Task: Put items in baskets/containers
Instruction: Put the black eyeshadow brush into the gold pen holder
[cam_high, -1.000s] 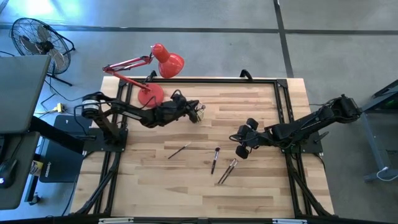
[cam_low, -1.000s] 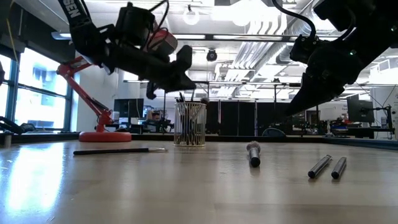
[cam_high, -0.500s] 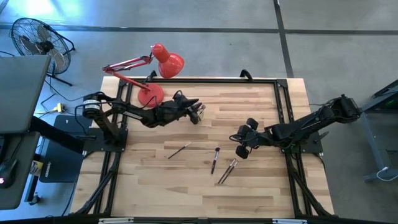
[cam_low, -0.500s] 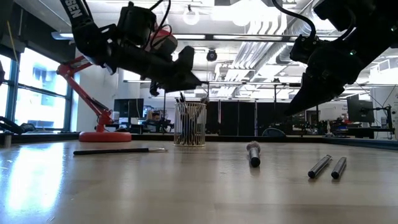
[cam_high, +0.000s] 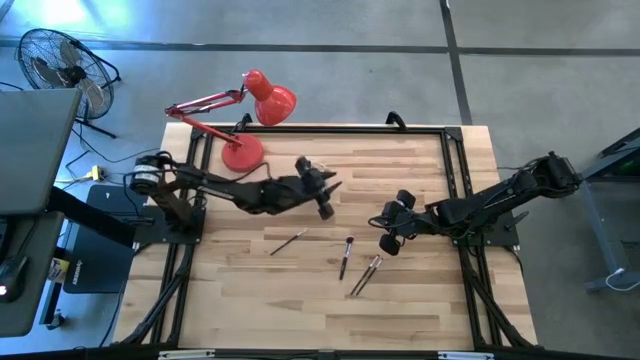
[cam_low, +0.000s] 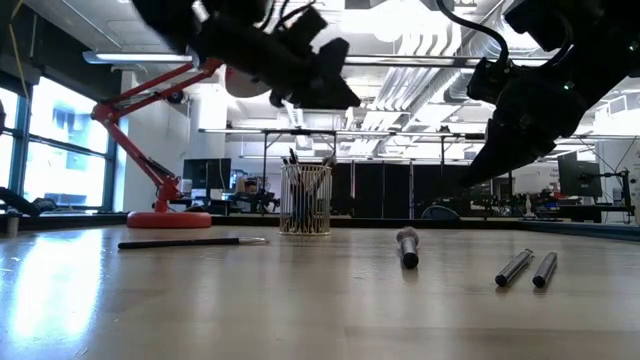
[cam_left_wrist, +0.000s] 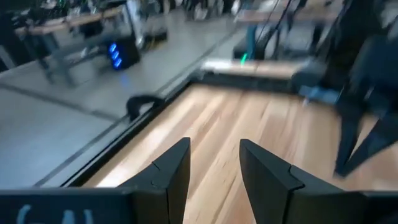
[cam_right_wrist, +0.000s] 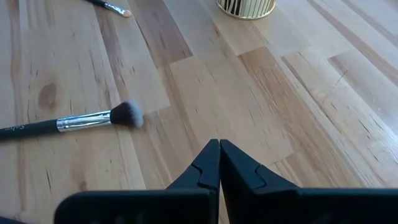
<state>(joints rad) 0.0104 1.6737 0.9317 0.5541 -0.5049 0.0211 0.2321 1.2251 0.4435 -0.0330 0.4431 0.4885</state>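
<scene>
Pale wood planks form the table (cam_high: 420, 290) on which you are working. Your left gripper (cam_high: 326, 196) hangs in the air over the table's middle; the left wrist view shows its fingers (cam_left_wrist: 171, 171) apart, with nothing between them. The cup (cam_low: 305, 199), a see-through round holder with fine upright ribs, stands on the table toward the far side, with several brushes upright in it; from above it is hidden under the left arm. Your right gripper (cam_high: 388, 231) hovers right of centre, and its fingers (cam_right_wrist: 208, 163) are pressed together on nothing. Four brushes lie loose on the table. A thin dark brush (cam_high: 288, 242) lies left of centre. A brush with a fluffy tip (cam_high: 346, 256) lies near the middle, well apart from the cup. A pair of brushes (cam_high: 365, 274) lies side by side just nearer than it, in front of the right gripper. A red desk lamp (cam_high: 240, 122) stands at the far left corner.
</scene>
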